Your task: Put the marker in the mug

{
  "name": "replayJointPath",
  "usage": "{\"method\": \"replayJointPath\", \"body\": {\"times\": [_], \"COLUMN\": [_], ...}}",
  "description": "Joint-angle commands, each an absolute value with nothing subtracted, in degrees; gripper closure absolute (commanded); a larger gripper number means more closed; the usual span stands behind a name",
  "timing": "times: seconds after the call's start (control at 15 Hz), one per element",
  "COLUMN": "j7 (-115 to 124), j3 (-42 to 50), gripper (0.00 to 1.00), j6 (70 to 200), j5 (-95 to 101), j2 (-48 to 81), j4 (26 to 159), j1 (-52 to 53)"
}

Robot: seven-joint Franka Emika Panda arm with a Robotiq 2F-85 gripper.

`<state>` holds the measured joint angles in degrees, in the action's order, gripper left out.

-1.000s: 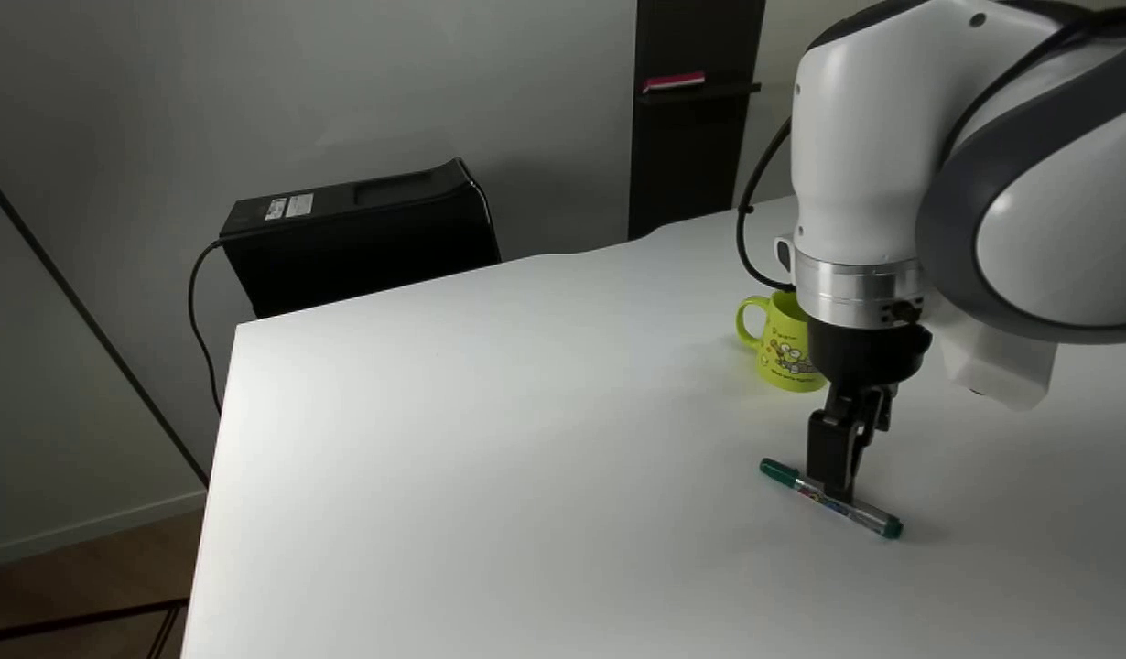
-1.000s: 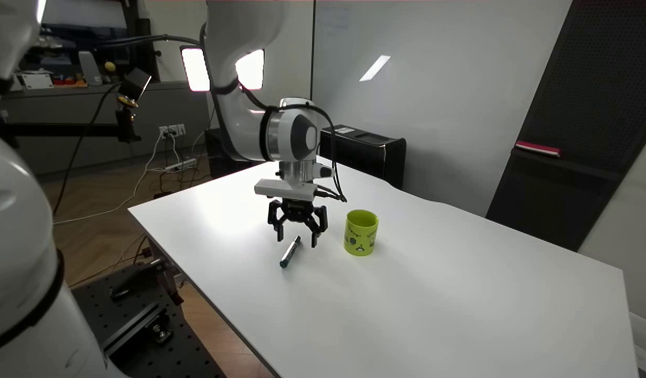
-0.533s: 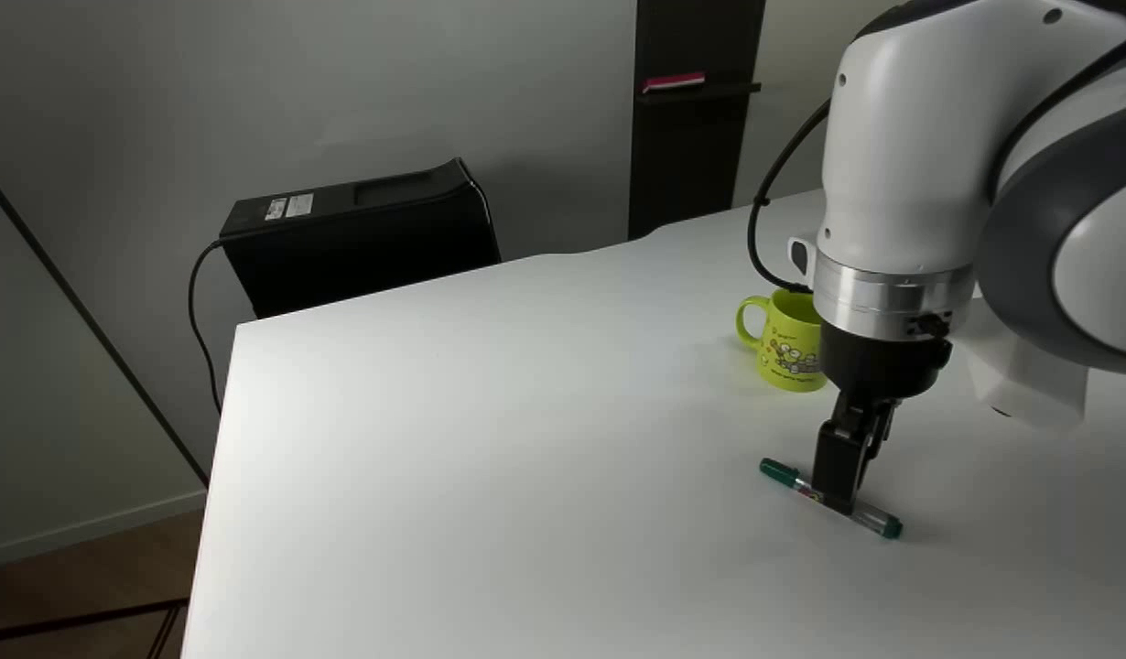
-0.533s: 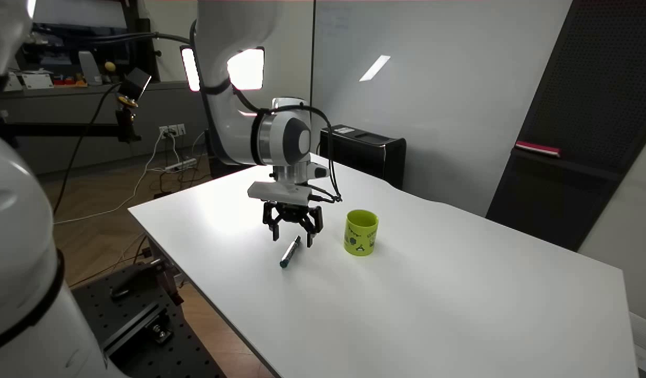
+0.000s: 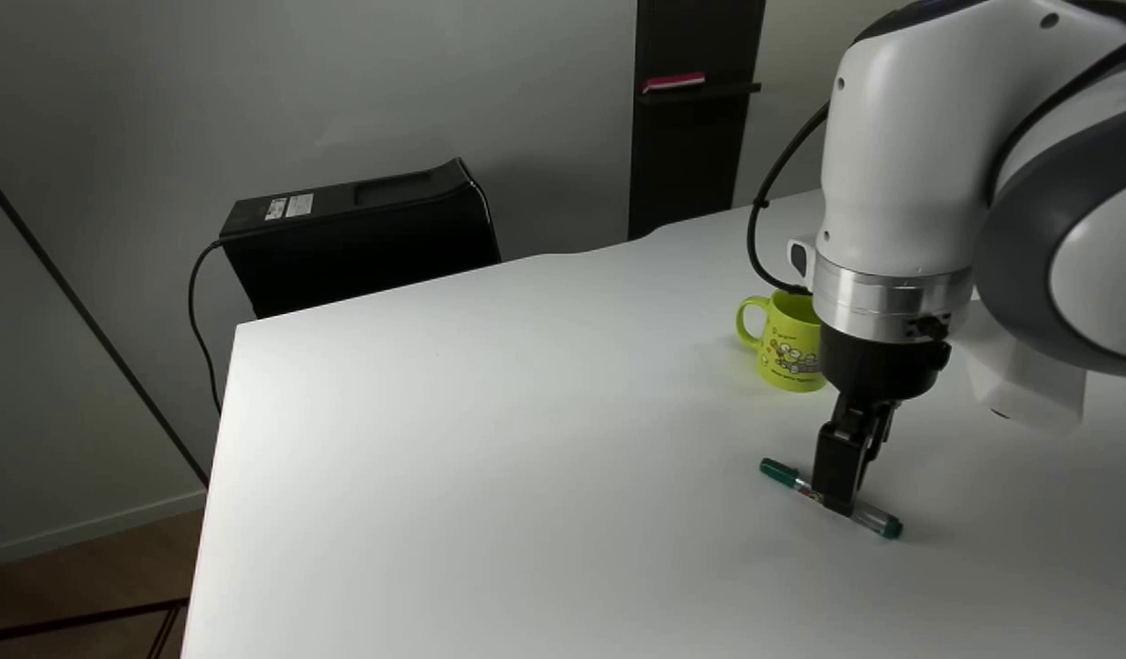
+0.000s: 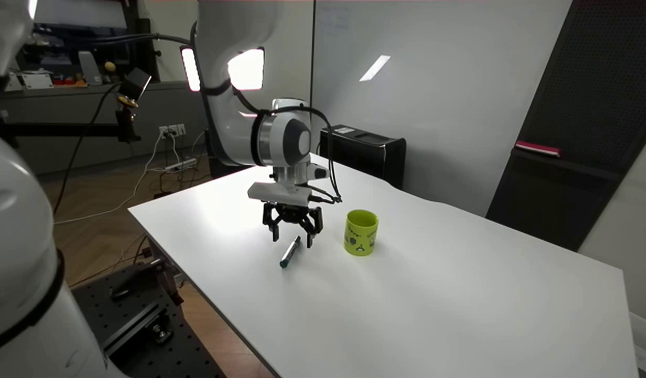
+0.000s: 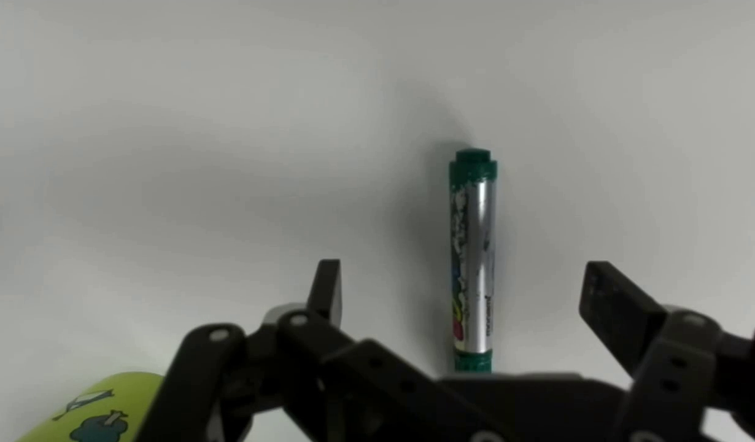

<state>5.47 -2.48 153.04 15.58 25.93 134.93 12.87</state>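
Observation:
The marker lies flat on the white table; it has green ends and a silver printed barrel. It shows in both exterior views point(image 5: 875, 520) point(image 6: 290, 253) and upright in the wrist view point(image 7: 474, 264). My gripper point(image 7: 463, 265) is open, one finger on each side of the marker, with gaps on both sides. In one exterior view the gripper point(image 5: 834, 506) point(image 6: 292, 241) stands low over the marker and hides part of its middle. The yellow-green mug point(image 6: 361, 236) stands upright beside the gripper. The arm hides its right part point(image 5: 787, 352); the wrist view shows a corner of it point(image 7: 116, 408).
The white table point(image 5: 490, 458) carries the marker and mug. A black bin-like box point(image 5: 362, 233) stands beyond its far edge, also visible elsewhere point(image 6: 365, 155). A dark panel with a small red item point(image 6: 537, 148) stands behind. A cable point(image 6: 331, 152) loops from the arm.
Between one second and half a second ago my gripper moved right and slightly down along the marker in an exterior view. Since then it is nearly still. The marker and mug have not moved.

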Motion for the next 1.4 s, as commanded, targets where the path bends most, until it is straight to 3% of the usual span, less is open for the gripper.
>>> {"method": "replayJointPath", "body": {"times": [0.0, 1.13, 1.2, 1.27, 1.33], "j7": [5.9, 8.6, 8.7, 8.7, 8.7], "j3": [-1.8, 3.9, 4.3, 4.6, 4.8], "gripper": [0.0, 0.0, 0.25, 0.25, 0.33], "j6": [152.4, 162.9, 163.2, 163.3, 163.3], "j5": [15.9, 18.8, 18.8, 18.9, 18.8], "j2": [26.0, 31.3, 31.6, 31.9, 32.1], "j4": [134.7, 134.7, 134.7, 134.7, 134.7], "j1": [13.7, 19.5, 19.7, 20.0, 20.1]}}
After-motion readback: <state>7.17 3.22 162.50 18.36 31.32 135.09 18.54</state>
